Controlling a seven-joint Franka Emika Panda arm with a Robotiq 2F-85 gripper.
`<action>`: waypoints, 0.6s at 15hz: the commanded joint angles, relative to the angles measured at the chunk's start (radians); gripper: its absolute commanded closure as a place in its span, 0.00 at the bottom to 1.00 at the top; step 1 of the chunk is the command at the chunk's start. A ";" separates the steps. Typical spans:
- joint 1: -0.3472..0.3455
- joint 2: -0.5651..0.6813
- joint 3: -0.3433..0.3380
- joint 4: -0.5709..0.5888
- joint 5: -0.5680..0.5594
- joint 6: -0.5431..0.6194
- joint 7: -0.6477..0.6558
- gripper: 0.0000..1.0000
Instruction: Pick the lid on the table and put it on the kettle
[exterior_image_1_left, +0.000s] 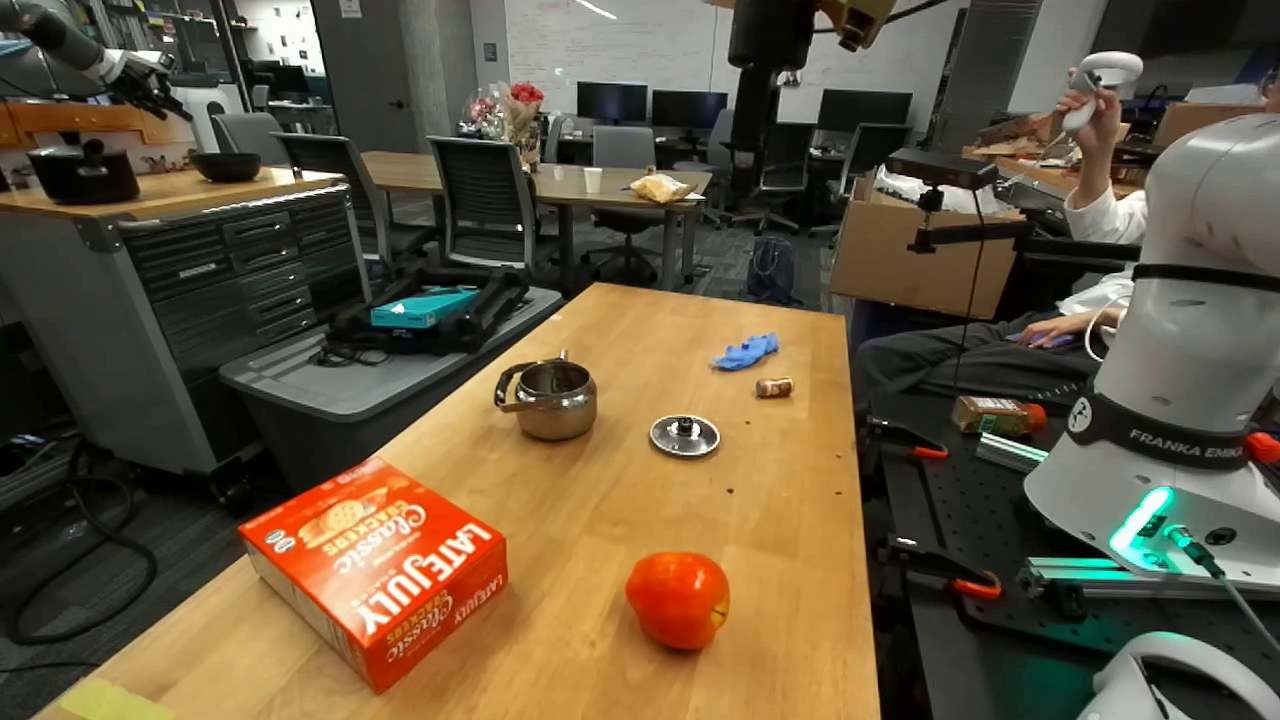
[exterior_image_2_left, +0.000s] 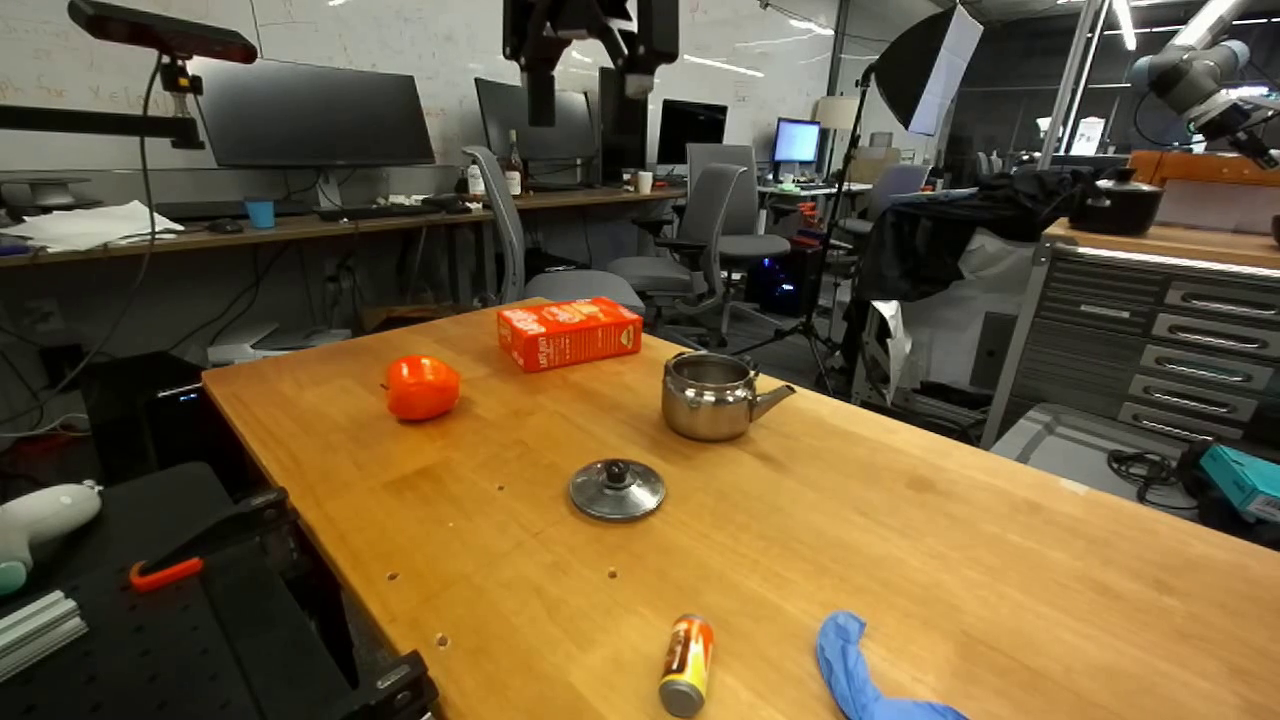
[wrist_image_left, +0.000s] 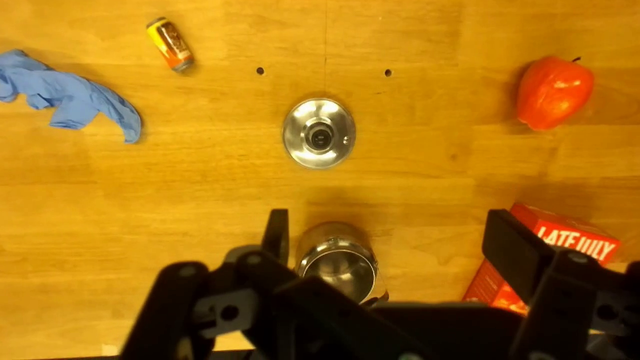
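The lid (exterior_image_1_left: 685, 436) lies flat on the wooden table, knob up. It is a round silver disc with a dark knob, also in an exterior view (exterior_image_2_left: 617, 490) and the wrist view (wrist_image_left: 319, 133). The kettle (exterior_image_1_left: 557, 402) stands upright and uncovered beside it, its handle folded to one side. It shows in an exterior view (exterior_image_2_left: 708, 398) and partly behind the gripper in the wrist view (wrist_image_left: 332, 240). My gripper (wrist_image_left: 386, 220) is open and empty, high above the table. Its fingers show at the top of both exterior views (exterior_image_1_left: 745, 150) (exterior_image_2_left: 590, 95).
On the table (exterior_image_1_left: 780, 540) are a red cracker box (exterior_image_1_left: 380, 560), an orange-red ball-like fruit or pepper (exterior_image_1_left: 678, 600), a small can (exterior_image_1_left: 774, 387) and a blue glove (exterior_image_1_left: 747, 352). A camera on a bracket (exterior_image_1_left: 942, 170) stands beside the table near the arm base.
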 joint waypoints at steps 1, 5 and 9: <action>0.008 0.079 0.012 0.016 0.014 0.098 0.031 0.00; 0.009 0.161 0.015 0.015 0.015 0.198 0.030 0.00; 0.012 0.231 0.015 0.002 0.007 0.293 -0.006 0.00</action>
